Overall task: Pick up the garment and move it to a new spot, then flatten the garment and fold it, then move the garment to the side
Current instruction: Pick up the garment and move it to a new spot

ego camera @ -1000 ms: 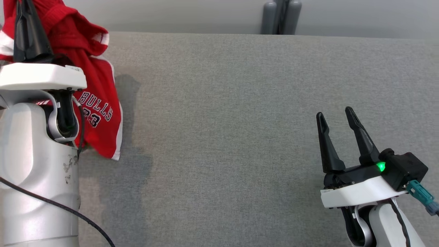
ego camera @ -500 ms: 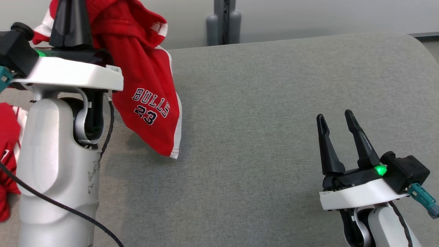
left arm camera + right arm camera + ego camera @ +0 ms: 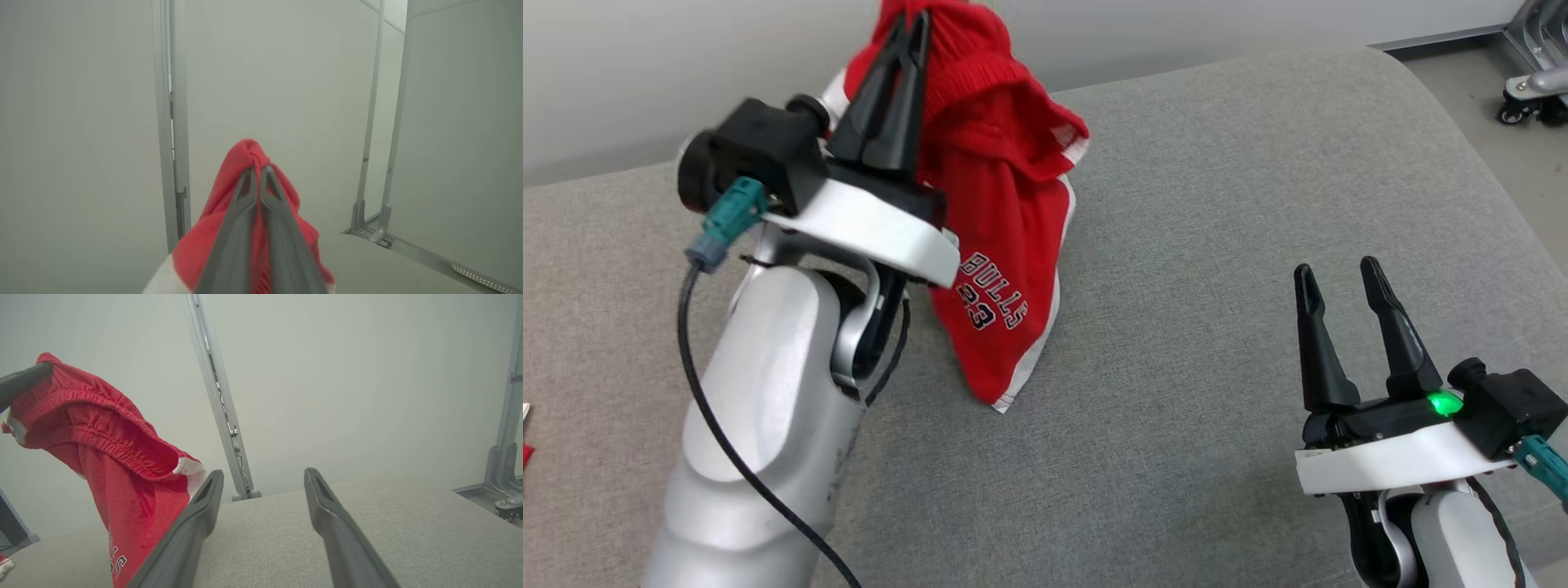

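Left gripper (image 3: pixel 913 20) clamps the red shorts (image 3: pixel 1005 245), hanging lengthwise, hem perhaps grazing the cushion (image 3: pixel 1217 204); right gripper (image 3: pixel 1335 269), fingers splayed, sits well apart.

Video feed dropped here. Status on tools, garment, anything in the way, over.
Left tool shut on red shorts, lifted, hanging toward grey surface. Right tool open, empty. Nothing seen in the way.

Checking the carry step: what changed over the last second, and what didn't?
The left gripper, jaws shut on the red shorts, has swung them rightward over the grey surface, closer to the right gripper; the head view itself turned too. Unchanged: that hold, and the right gripper open, empty.
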You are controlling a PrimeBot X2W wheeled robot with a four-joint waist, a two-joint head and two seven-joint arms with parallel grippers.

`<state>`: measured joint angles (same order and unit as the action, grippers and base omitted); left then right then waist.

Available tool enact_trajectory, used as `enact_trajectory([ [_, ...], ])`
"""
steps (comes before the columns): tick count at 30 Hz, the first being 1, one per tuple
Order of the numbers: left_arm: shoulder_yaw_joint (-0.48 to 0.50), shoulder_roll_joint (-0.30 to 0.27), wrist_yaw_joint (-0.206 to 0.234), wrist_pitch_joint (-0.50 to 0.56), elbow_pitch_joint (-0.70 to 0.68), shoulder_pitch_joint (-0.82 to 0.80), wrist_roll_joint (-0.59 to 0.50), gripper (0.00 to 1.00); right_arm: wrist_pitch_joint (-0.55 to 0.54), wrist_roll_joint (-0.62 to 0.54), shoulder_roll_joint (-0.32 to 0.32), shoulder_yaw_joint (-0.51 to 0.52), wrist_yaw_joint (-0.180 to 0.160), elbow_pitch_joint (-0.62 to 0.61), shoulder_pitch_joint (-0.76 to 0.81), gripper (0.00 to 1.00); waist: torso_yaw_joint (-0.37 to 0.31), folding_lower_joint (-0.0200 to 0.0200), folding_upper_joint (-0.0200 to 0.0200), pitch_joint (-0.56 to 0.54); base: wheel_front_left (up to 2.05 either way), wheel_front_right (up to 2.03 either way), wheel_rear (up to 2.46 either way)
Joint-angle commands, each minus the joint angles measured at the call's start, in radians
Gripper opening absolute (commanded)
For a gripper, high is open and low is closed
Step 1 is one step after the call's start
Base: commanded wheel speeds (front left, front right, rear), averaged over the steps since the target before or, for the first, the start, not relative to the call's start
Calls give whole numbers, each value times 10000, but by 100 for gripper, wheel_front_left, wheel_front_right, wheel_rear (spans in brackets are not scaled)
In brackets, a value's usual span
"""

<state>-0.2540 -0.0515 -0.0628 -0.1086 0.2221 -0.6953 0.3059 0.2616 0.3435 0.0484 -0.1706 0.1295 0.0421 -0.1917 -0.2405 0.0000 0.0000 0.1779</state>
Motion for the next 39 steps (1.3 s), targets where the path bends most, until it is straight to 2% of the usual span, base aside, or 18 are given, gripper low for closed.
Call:
enact_trajectory([
  [1, -202, -46, 27, -144, 256, 417, -46, 0, 59, 85, 43, 70, 24, -64, 100, 100, -116, 0, 0, 85, 0, 0, 0],
  [9, -952, -23, 114, -538, 2040, 1381, 16, 0, 59, -23, 41, 208, 24, -73, 61, 100, -43, 0, 0, 376, 0, 0, 0],
  [19, -1095, -10, 151, -1105, 4634, 999, 266, 0, 59, -120, 45, 123, 24, 28, -142, 100, 244, 0, 0, 502, 0, 0, 0],
  [20, -1133, -10, 146, -1172, 4839, 979, 282, 6, 59, -119, 45, 110, 24, 39, -148, 100, 268, 0, 0, 492, 0, 0, 0],
  [22, -1188, -8, 113, -1277, 5135, 900, 382, 42, 59, -140, 45, 80, 24, 65, -141, 100, 313, 0, 0, 461, 0, 0, 0],
  [23, -1208, -8, 150, -1342, 5205, 850, 442, 62, 59, -163, 46, 84, 24, 81, -126, 100, 342, 0, 0, 435, 0, 0, 0],
  [24, -1226, -8, 189, -1404, 5243, 828, 519, 100, 59, -193, 45, 87, 24, 98, -107, 100, 376, 0, 0, 403, 0, 0, 0],
  [29, -932, -9, 567, -1568, 4842, 907, 680, 100, 59, -540, 46, 245, 24, 297, 58, 100, 602, 0, 0, 116, 0, 0, 0],
  [39, 869, -29, 1458, -1566, 1633, 3350, -182, 100, 59, -945, 49, 545, 24, 474, 403, 100, 1257, 0, 0, -666, 0, 0, 0],
])
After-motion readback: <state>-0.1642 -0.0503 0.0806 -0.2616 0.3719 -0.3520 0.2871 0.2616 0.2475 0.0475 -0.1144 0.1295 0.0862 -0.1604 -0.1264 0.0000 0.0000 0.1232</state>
